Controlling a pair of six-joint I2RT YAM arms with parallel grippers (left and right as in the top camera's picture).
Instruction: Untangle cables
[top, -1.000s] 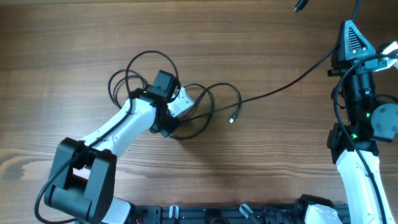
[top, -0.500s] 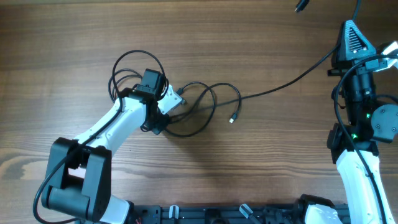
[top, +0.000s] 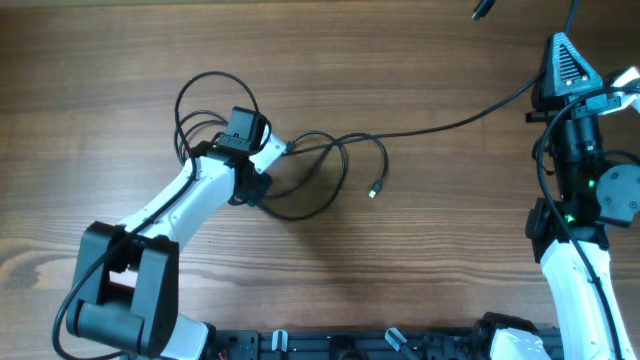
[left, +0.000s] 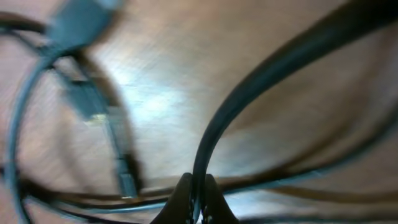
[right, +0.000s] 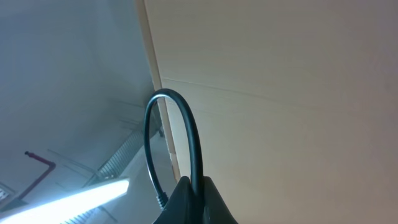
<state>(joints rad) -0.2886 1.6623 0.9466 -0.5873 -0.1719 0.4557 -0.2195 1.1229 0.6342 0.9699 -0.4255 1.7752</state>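
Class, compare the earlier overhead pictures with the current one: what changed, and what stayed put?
The left gripper slid leftward over the tangle and closed on a cable, drawing the long strand straighter. The right gripper and the loose plug stayed put.

Overhead top-down; wrists close on cables (left: 231, 98)

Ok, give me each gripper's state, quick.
Left gripper: closed, pinching a cable.
Right gripper: closed, pinching a cable.
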